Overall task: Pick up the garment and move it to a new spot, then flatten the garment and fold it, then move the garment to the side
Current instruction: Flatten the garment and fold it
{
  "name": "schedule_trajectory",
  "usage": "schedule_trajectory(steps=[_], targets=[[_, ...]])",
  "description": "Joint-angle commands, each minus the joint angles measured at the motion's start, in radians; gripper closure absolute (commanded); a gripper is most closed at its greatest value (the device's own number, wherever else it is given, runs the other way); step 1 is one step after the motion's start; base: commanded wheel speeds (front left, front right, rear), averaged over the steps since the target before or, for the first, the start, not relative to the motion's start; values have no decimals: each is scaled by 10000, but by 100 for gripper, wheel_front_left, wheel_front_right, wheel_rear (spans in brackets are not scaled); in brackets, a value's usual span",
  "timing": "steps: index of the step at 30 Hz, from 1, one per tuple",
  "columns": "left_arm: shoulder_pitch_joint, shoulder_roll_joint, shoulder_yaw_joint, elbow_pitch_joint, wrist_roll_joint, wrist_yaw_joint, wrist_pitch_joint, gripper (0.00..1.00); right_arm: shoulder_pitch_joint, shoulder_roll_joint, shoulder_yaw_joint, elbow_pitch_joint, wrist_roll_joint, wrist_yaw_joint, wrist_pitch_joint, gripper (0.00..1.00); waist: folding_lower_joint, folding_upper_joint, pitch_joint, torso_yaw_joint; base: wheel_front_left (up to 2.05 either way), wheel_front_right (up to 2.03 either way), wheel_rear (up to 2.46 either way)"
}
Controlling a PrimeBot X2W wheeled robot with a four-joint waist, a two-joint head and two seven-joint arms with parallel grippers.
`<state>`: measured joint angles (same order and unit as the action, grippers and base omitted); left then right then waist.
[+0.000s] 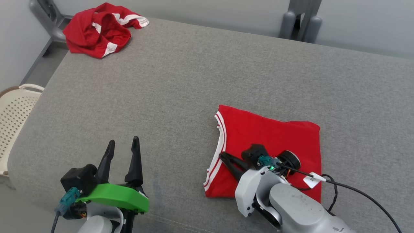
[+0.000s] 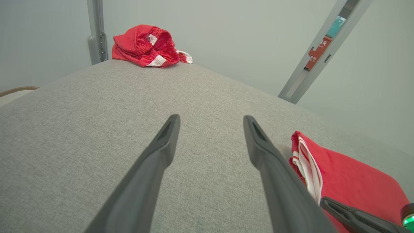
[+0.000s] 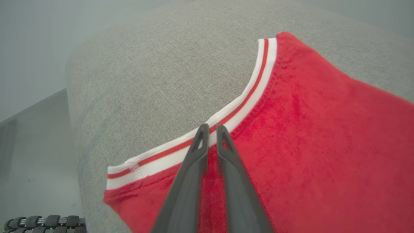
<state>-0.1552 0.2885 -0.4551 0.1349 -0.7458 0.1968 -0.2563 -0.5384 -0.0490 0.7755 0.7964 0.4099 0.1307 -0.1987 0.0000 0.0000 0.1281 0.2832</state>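
Observation:
The garment (image 1: 271, 142), red with white and red striped trim, lies folded flat on the grey padded table (image 1: 194, 81), near the front right. My right gripper (image 1: 223, 156) rests on its left edge. In the right wrist view its fingers (image 3: 210, 127) stand almost together at the striped trim, with the flat red cloth (image 3: 323, 145) showing between them. My left gripper (image 1: 123, 141) hovers open over bare table at the front left, well clear of the garment. The left wrist view has those open fingers (image 2: 212, 118) with the garment (image 2: 355, 181) at the lower right.
A second red garment (image 1: 100, 29) lies crumpled at the table's far left corner (image 2: 145, 47). A perforated cream basket (image 1: 13, 110) stands off the table's left edge. Grey metal posts (image 1: 300, 19) rise behind the table. A black cable (image 1: 355, 191) trails from my right wrist.

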Motion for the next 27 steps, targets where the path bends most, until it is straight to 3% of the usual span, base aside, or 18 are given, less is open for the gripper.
schedule_trajectory(steps=[1, 9, 16, 17, 18, 19, 20, 24, 27], targets=[[-156, -54, 44, 59, 9, -48, -41, 0, -227, -30, 190, 221, -13, -1, 78, 100, 0, 0, 177, 275, 0, 0, 0], [-161, -250, 210, 258, 67, -212, -87, 0, -674, -29, 1371, 844, 252, -1, 449, 100, 0, 0, 349, 690, 0, 0, 0], [-150, -357, 422, 310, 181, -259, -87, 0, -980, -28, 1851, 798, 642, -1, 184, 100, 0, 0, 387, 547, 0, 0, 0], [-175, -357, 440, 310, 224, -283, -88, 0, -1044, -29, 1814, 750, 702, -1, 41, 73, 0, 0, 370, 474, 0, 0, 0], [-204, -346, 467, 306, 264, -289, -90, 0, -1095, -31, 1754, 713, 754, -1, -71, 65, 0, 0, 348, 394, 0, 0, 0], [-255, -342, 492, 295, 320, -309, -92, 0, -1153, -32, 1636, 669, 808, -1, -220, 9, 0, 0, 316, 305, 0, 0, 0], [-291, -346, 505, 288, 370, -321, -93, 0, -1203, -34, 1513, 638, 819, -1, -323, 0, 0, 0, 274, 212, 0, 0, 0], [-471, -400, 576, 240, 513, -425, -88, 0, -1334, -38, 478, 620, 692, -1, -614, 0, 0, 0, 86, -219, 0, 0, 0], [-586, -506, 767, 275, 635, -487, -88, 0, -1304, -27, -932, 501, 127, -1, -669, 0, 0, 0, -65, -590, 0, 0, 0]])
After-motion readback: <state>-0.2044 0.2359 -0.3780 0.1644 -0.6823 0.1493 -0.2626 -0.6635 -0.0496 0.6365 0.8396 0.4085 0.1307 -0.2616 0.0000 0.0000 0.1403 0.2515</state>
